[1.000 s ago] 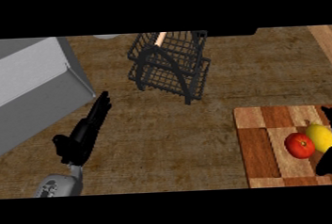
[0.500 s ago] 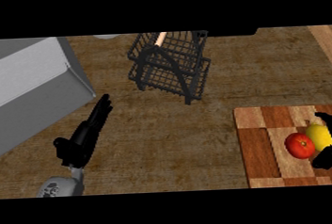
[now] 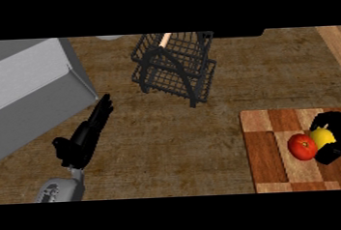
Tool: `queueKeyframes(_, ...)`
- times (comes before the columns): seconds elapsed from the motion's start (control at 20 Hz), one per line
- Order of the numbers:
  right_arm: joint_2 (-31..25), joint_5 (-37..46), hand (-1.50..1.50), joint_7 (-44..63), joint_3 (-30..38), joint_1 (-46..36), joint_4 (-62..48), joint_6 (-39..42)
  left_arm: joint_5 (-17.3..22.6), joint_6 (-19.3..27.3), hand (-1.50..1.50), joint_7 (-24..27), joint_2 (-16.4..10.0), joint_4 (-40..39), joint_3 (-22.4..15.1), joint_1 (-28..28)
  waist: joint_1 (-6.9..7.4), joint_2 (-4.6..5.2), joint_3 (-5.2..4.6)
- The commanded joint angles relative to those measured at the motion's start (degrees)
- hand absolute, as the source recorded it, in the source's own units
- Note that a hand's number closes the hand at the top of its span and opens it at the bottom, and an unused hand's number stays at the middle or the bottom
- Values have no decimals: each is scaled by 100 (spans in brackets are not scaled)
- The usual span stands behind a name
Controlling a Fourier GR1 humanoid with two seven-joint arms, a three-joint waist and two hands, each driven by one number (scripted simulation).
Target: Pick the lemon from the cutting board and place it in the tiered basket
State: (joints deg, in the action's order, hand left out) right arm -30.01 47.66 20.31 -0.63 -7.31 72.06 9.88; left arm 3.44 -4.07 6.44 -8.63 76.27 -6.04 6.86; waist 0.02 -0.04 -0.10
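A yellow lemon [image 3: 321, 137] lies on the checkered wooden cutting board [image 3: 264, 151] at the lower right, touching a red tomato [image 3: 302, 146] on its left. My right hand [image 3: 338, 129] comes in from the right edge and curls round the lemon, fingers over its top and thumb below it. The black wire tiered basket [image 3: 175, 66] stands at the top centre, well away from the board. My left hand [image 3: 85, 137] rests open at the lower left, fingers straight and pointing up, holding nothing.
A grey box-like appliance [image 3: 29, 89] fills the upper left, close beside the left hand. A light wooden strip [image 3: 338, 44] runs along the upper right edge. Brown counter [image 3: 175, 150] lies between basket and board.
My right hand has closed in further round the lemon, now covering more of its right side. The tomato has shifted slightly to the left; the left hand and basket have not moved.
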Motion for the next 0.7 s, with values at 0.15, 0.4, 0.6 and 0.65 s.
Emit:
queueKeyframes(0.15,374,308,150,36,216,98,360,19,-7,-269,0,-159,-26,240,298,-61,-4,1,9)
queueKeyframes(0.4,829,529,150,908,-143,807,1783,238,-174,-186,0,188,79,76,266,-244,-29,-4,7)
queueKeyframes(0.6,855,852,150,973,-34,637,1907,-84,-324,37,0,-243,338,181,108,-9,-22,-1,8)
queueKeyframes(0.65,825,725,150,928,6,913,2434,-103,-84,-217,0,-434,28,347,348,37,-41,-9,8)
